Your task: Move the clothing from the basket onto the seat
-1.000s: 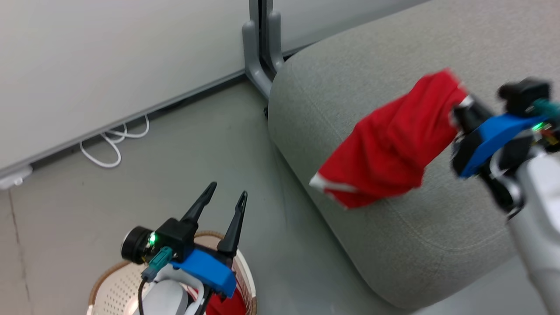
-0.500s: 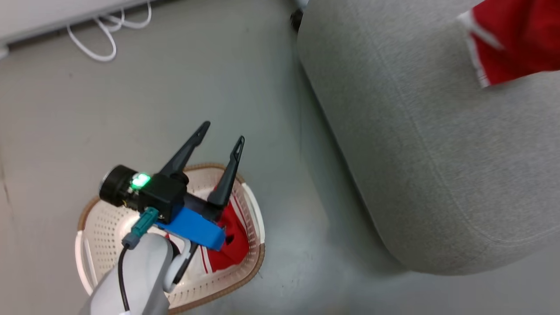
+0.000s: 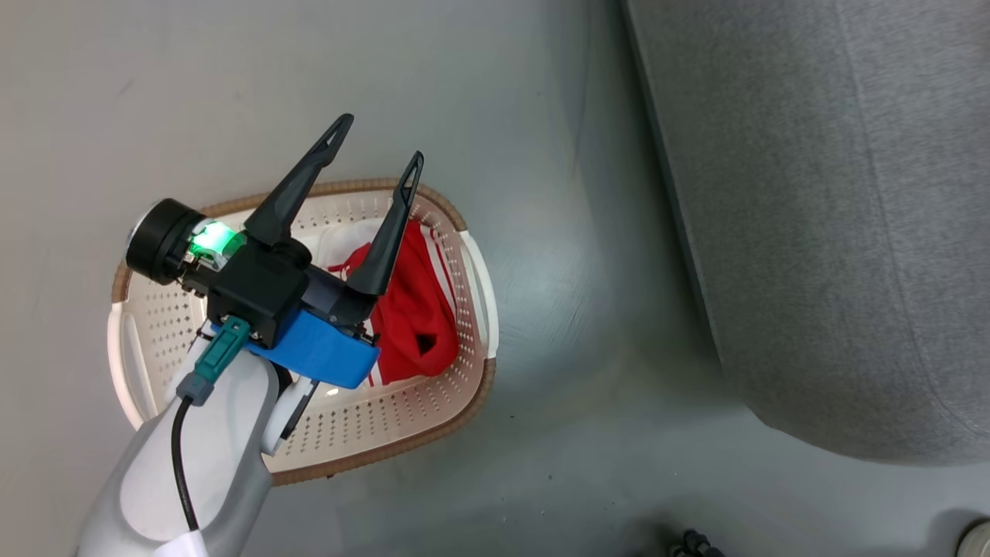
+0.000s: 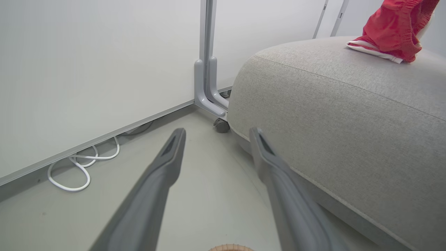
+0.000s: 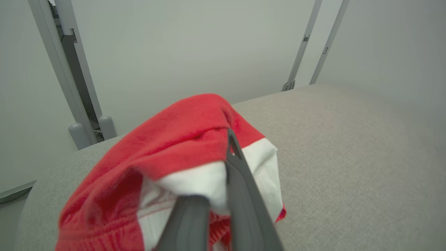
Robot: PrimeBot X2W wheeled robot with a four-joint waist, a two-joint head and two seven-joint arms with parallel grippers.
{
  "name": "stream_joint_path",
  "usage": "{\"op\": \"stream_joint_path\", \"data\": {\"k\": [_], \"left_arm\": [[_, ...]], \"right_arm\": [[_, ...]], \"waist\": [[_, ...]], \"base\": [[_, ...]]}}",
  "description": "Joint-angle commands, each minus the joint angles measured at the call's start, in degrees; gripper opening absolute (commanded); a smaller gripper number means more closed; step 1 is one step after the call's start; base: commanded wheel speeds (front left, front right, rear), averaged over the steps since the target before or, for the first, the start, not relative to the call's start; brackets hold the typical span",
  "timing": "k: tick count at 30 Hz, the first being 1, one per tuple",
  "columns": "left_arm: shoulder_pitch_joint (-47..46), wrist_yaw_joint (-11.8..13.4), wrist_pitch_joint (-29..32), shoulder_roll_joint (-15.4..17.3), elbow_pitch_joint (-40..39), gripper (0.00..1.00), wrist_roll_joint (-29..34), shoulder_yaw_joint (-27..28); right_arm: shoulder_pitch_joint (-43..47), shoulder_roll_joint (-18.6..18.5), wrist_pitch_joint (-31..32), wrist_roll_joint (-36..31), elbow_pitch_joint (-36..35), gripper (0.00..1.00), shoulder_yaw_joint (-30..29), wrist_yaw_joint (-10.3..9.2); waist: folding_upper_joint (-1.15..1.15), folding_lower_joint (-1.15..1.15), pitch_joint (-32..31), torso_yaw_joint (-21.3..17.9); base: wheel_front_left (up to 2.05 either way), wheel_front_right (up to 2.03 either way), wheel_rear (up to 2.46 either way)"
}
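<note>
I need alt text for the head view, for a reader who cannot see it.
The open left gripper hangs above a cream basket on the grey floor, with a red garment lying inside it. The edge of a grey seat is at the right.

A: Head cam?
B: High, straight down on basket (image 3: 387, 410) and floor (image 3: 541, 116), seat (image 3: 812, 232) edge at right.
A: Wrists?
B: Left low near floor, facing seat side. Right close over seat top. All three share the seat.
</note>
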Motion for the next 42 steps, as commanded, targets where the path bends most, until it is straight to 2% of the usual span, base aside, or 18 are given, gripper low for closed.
{"op": "stream_joint_path", "data": {"k": [1,6,14,15,17,18,20,34,42], "left_arm": [[-1.46,-0.07,-0.15,0.3,-0.59,1.0,0.31,-0.03],[-1.37,-0.07,-0.15,0.31,-0.55,1.0,0.37,-0.32],[-1.57,-0.07,-0.15,-0.28,-0.29,1.0,-0.24,-0.34],[-1.62,-0.07,-0.15,-0.21,-0.23,1.0,-0.26,-0.35],[-1.75,-0.07,-0.15,-0.06,-0.11,1.0,-0.33,-0.37],[-1.81,-0.07,-0.15,-0.01,-0.07,1.0,-0.4,-0.31],[-1.86,-0.07,-0.15,0.01,-0.04,1.0,-0.47,-0.21],[-1.35,-0.07,-0.15,-0.91,0.47,1.0,-0.88,0.48],[0.49,-0.07,-0.15,-3.03,1.88,1.0,-2.18,0.79]], "right_arm": [[0.69,0.61,-1.36,-0.73,1.79,0.0,-0.8,0.01],[0.82,2.58,-3.85,-1.23,7.94,0.0,-1.13,0.01],[-0.61,1.92,-5.95,-1.77,14.48,0.0,1.06,0.01],[-0.9,1.76,-6.15,-1.68,14.91,0.23,1.37,0.01],[-1.33,1.5,-6.44,-1.53,15.8,0.57,2.0,0.01],[-1.43,1.38,-6.49,-1.47,16.12,0.96,2.28,0.01],[-1.55,1.22,-6.61,-1.38,16.41,1.0,2.58,0.01],[-1.1,0.13,-8.13,-0.51,18.2,1.0,5.81,0.01],[2.02,-0.99,-8.67,-0.12,17.06,1.0,9.75,0.01]], "waist": [[0.0,-0.01,2.08,1.03],[0.0,-0.01,2.68,1.23],[0.0,-0.01,1.98,1.39],[0.0,-0.01,1.91,1.36],[0.0,-0.01,1.78,1.33],[0.0,-0.01,1.72,1.32],[0.0,-0.01,1.67,1.32],[0.0,-0.01,-0.12,1.81],[0.0,-0.01,-4.76,2.4]], "base": [[0.0,0.0,0.0],[0.0,0.0,0.0],[0.0,0.0,0.0],[0.0,0.0,0.0],[0.0,0.0,0.0],[0.0,0.0,0.0],[0.0,0.0,0.0],[0.0,0.0,0.0],[0.0,0.0,0.0]]}}
